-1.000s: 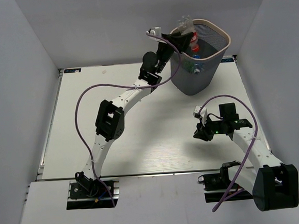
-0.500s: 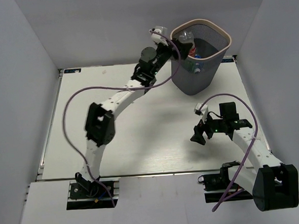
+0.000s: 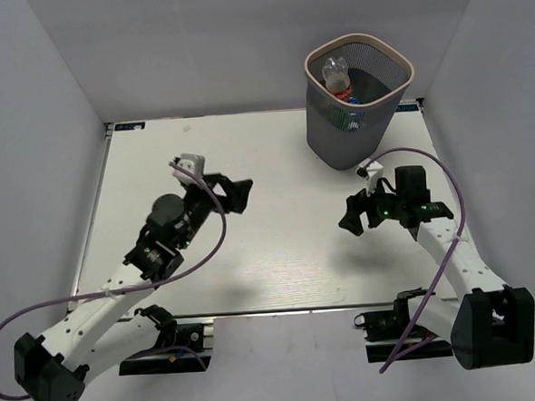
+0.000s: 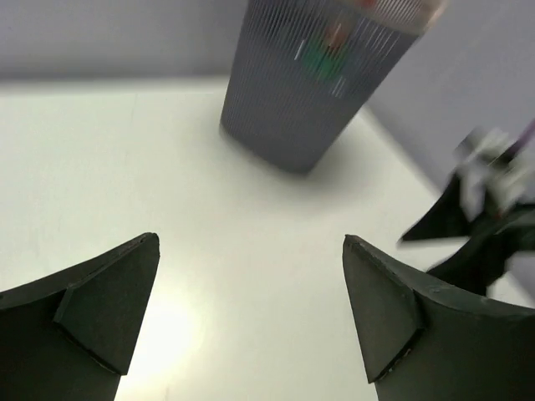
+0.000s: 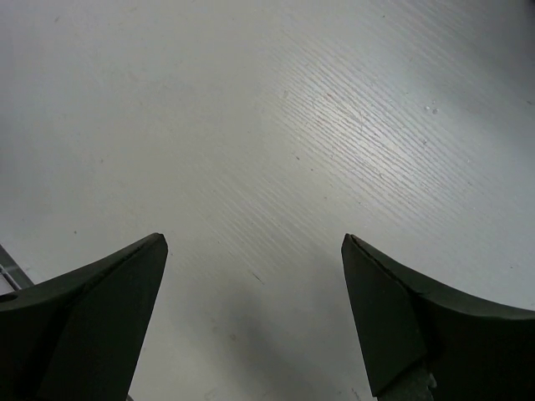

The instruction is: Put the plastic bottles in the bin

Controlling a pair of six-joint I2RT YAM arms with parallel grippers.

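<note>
The bin, dark grey mesh with a beige-pink rim, stands at the back right of the table. Several plastic bottles lie inside it; on top is a clear one with a red label, and green and blue show through the mesh. In the left wrist view the bin is blurred. My left gripper hangs open and empty over the table's middle left, pointing toward the bin. In front of the bin, my right gripper is open over bare table, holding nothing.
White walls close in the table on the left, back and right. The left arm's purple cable loops low over the near left of the table. The right gripper shows blurred at the right of the left wrist view.
The left arm has drawn back from the bin's rim to the table's middle left. The clear bottle it held there now lies in the bin. The right gripper has lifted slightly toward the bin.
</note>
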